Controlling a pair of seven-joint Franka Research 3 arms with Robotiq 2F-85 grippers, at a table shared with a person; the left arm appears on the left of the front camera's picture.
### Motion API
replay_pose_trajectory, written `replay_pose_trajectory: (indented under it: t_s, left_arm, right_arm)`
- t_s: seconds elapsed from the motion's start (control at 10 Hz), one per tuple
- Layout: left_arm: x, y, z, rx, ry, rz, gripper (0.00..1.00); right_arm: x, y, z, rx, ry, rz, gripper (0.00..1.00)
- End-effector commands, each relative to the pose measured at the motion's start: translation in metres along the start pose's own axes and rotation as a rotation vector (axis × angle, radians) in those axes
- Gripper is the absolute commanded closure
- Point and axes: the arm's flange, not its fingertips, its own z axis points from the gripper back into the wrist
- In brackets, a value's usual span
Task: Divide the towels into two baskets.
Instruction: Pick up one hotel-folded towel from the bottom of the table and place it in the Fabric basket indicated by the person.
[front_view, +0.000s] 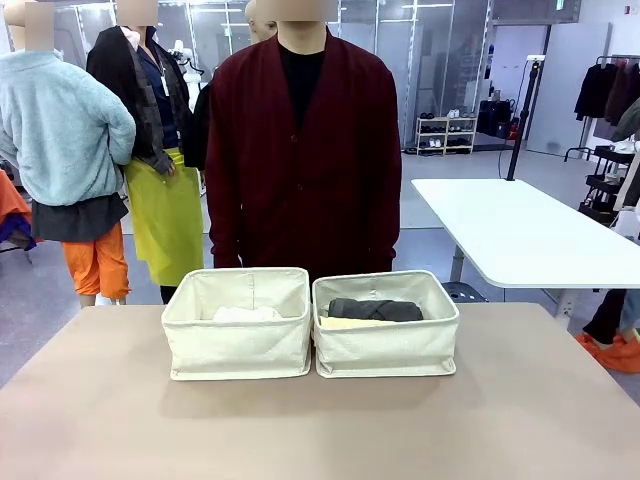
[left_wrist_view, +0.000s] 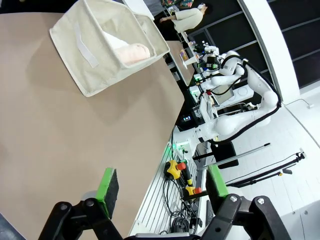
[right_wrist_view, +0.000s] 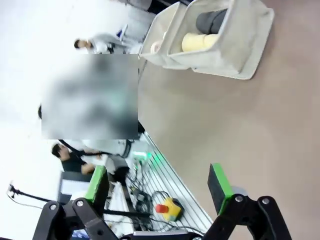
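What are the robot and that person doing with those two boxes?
Nobody is handling anything right now. Two cream baskets sit side by side on the table. The left basket holds a white towel. The right basket holds a dark grey towel and a pale yellow towel. The left gripper and the right gripper are both open and empty, back from the baskets. The person stands behind the table.

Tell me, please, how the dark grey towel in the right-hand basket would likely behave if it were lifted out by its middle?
The dark grey towel is rolled soft cloth, so its ends would probably sag. It looks light. The roll might loosen if gripped at one layer. It lies against the pale yellow towel, which may get dragged along.
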Motion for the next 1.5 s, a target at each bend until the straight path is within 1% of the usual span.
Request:
replay_pose_trajectory:
  t_s: [0.0,0.1,0.2,1.4]
  left_arm:
    - [-0.0036,-0.0055,0.0013,-0.007,0.001,-0.011,0.11]
    - [-0.0036,-0.0055,0.0013,-0.007,0.001,-0.011,0.11]
    - [-0.0036,-0.0055,0.0013,-0.007,0.001,-0.011,0.11]
    - [-0.0036,-0.0055,0.0013,-0.007,0.001,-0.011,0.11]
  right_arm:
    - [-0.0025,-0.0047,0.0022,0.062,-0.109,-0.062,0.00]
    - [0.0002,-0.0096,0.0025,0.049,-0.116,-0.094,0.00]
    - [-0.0084,-0.0097,0.0074,0.021,-0.054,-0.043,0.00]
    - [-0.0084,-0.0097,0.0074,0.021,-0.054,-0.043,0.00]
